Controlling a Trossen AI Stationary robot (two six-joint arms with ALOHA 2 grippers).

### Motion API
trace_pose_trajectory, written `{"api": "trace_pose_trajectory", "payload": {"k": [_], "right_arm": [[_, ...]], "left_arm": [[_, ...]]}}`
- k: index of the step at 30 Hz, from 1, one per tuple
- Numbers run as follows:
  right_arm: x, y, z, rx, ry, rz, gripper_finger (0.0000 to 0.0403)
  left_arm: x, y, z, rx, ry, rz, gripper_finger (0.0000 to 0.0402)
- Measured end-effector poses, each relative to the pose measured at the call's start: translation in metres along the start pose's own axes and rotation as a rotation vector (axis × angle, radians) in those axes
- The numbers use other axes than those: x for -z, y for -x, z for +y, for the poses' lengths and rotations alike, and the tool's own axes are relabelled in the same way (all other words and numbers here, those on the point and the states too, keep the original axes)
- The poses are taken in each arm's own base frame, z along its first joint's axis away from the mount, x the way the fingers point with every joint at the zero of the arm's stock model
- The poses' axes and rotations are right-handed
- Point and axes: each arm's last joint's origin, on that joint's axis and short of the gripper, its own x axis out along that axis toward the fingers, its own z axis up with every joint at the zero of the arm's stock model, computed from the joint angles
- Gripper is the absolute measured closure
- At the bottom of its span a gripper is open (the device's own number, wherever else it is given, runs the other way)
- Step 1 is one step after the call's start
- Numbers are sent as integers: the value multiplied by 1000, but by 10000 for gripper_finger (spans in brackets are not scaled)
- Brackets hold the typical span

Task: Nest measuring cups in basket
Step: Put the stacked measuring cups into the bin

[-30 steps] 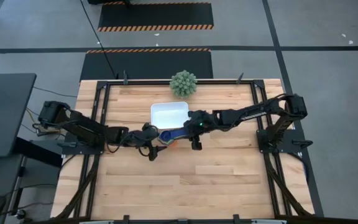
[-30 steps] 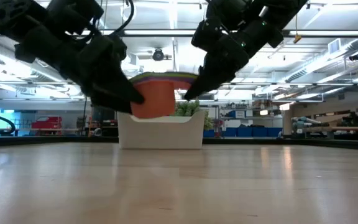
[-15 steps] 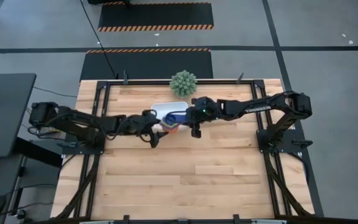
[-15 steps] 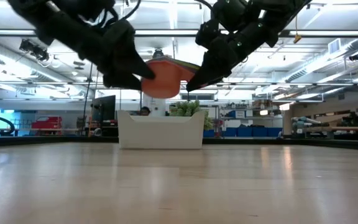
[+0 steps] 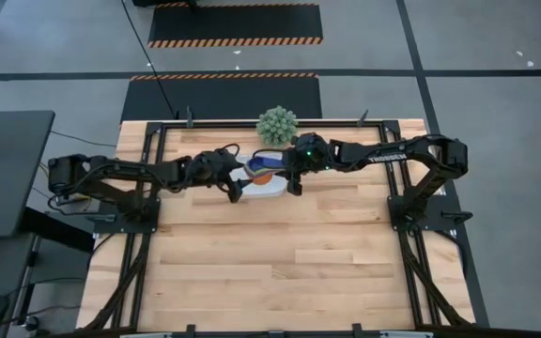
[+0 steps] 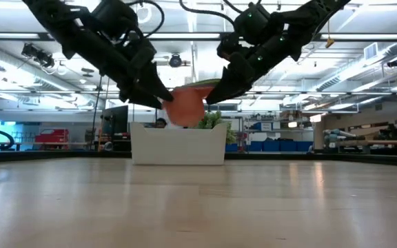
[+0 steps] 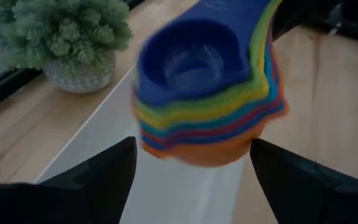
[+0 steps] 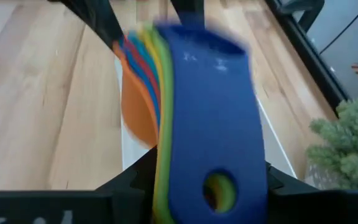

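The nested stack of measuring cups [image 7: 207, 93] hangs tilted in the air just above the white basket [image 6: 178, 145], orange cup lowest and dark blue on top. The right gripper [image 8: 204, 180] clamps the stacked handles. The left gripper [image 7: 191, 165] straddles the orange cup, fingers spread wide; contact unclear.

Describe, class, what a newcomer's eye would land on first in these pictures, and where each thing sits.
First comes the rainbow stack of nested plastic measuring cups, orange outermost and dark blue innermost, held in the air just above the white rectangular basket. The left gripper and right gripper meet at it from opposite sides, near the table's far edge. Just behind stands the round spiky green ball plant.
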Motion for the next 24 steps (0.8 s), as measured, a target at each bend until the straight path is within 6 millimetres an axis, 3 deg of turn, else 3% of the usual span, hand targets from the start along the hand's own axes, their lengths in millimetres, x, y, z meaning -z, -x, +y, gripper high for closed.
{"api": "trace_pose_trajectory", "payload": {"k": [7,14,24], "right_arm": [[6,-9,-4,-6,-5,14,261],[31,-39,-10,-22,-47,105,261],[17,-65,-20,-35,-46,142,265]], "left_arm": [[10,-12,7,-20,-2,63,84],[23,-25,9,-61,-26,124,84],[30,-32,11,-121,-70,152,84]]}}
